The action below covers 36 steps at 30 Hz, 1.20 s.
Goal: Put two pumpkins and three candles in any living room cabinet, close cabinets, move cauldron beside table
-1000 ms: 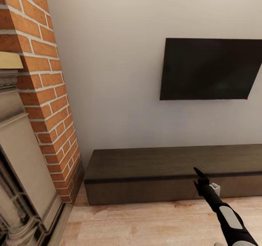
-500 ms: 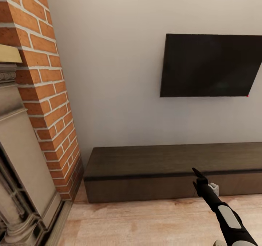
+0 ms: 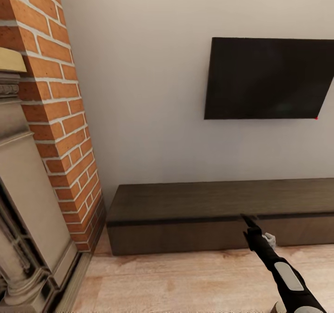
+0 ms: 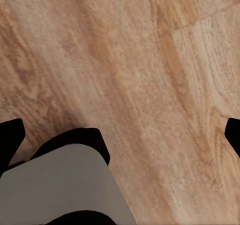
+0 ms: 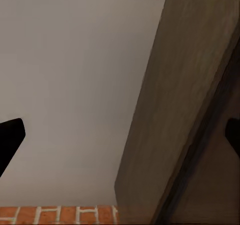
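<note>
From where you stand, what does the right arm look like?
In the head view the right arm is a slim glossy black tube with a light grey oval panel, ending in a black pointed gripper with a small white fitting beside the wrist.

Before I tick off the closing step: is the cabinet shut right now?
Shut, as far as shown: the cabinet has flat, flush fronts in the head view, with no pale interior showing. Its right end runs out of frame, so cannot tell there.

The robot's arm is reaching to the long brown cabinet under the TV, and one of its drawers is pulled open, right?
Not quite. In the head view the cabinet under the TV is shut all along its front, with no drawer pulled out. The right pincer does reach toward its front.
</note>
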Tool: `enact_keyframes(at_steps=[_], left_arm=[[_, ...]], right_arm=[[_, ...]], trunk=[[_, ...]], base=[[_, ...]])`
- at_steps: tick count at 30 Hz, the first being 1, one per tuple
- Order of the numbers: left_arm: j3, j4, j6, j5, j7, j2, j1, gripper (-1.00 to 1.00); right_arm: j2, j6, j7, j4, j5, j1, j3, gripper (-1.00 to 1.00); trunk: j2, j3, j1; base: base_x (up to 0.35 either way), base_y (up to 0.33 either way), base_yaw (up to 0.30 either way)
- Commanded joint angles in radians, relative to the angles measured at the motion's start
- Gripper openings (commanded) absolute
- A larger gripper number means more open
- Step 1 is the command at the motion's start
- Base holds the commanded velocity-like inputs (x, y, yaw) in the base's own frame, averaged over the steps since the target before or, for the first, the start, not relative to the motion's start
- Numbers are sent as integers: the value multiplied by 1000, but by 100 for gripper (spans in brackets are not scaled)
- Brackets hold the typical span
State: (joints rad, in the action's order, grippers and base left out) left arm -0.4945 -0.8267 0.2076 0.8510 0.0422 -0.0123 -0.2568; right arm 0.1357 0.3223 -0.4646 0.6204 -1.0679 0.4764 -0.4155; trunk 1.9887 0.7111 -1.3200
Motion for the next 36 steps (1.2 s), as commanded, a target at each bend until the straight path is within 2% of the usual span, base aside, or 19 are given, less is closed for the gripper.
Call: enact_keyframes(at_steps=[1, 5, 7, 10, 11, 16, 20, 23, 24, 26, 27, 30, 34, 36], left_arm=[[0, 0, 0, 0, 0, 0, 0, 100], [0, 0, 0, -1, 1, 0, 0, 100], [0, 0, 1, 0, 0, 0, 0, 100], [0, 0, 1, 1, 0, 0, 0, 100], [0, 0, 1, 1, -1, 0, -1, 100], [1, -3, 2, 3, -2, 0, 0, 100], [6, -7, 1, 2, -1, 1, 0, 100], [8, -9, 1, 0, -1, 2, 0, 100], [9, -10, 1, -2, 1, 3, 1, 100], [11, -10, 1, -3, 2, 3, 1, 100], [11, -10, 1, -4, 2, 3, 2, 100], [11, -11, 1, -5, 1, 3, 2, 100], [12, -11, 1, -6, 1, 3, 2, 100], [11, -11, 1, -6, 1, 3, 2, 100]], right_arm=[[1, 1, 2, 16, 0, -2, 22, 100], [7, 19, 0, 53, -2, -5, 53, 100], [10, 85, 3, 103, -2, -7, 63, 100], [11, 162, 5, 161, -2, -9, 66, 100], [12, 210, 6, 207, -2, -15, 66, 100], [6, 256, 27, 250, -9, -30, 58, 100], [2, 254, 38, 246, -18, -31, 40, 100], [-1, 253, 38, 237, -34, -29, -2, 100], [-4, 253, 37, 220, -55, -27, -32, 100], [-9, 250, 35, 197, -86, -25, -52, 100], [-14, 243, 33, 178, -120, -23, -65, 100], [-31, 207, 30, 152, -166, -20, -77, 100], [-40, 141, 18, 90, -185, -2, -82, 100], [-43, 89, -28, 8, -187, 32, -83, 100]], trunk=[[7, 3, -4], [35, 16, -19], [49, 22, -27], [70, 31, -38], [77, 35, -42], [112, 50, -61], [140, 63, -77], [161, 72, -88], [168, 75, -92], [182, 82, -100], [189, 85, -104], [210, 94, -115], [238, 107, -130], [252, 113, -138]], base=[[0, 0, 0], [0, 0, 0], [0, 0, 0], [0, 0, 0], [0, 0, 0], [0, 0, 0], [0, 0, 0], [0, 0, 0], [0, 0, 0], [0, 0, 0], [0, 0, 0], [0, 0, 0], [0, 0, 0], [0, 0, 0]])
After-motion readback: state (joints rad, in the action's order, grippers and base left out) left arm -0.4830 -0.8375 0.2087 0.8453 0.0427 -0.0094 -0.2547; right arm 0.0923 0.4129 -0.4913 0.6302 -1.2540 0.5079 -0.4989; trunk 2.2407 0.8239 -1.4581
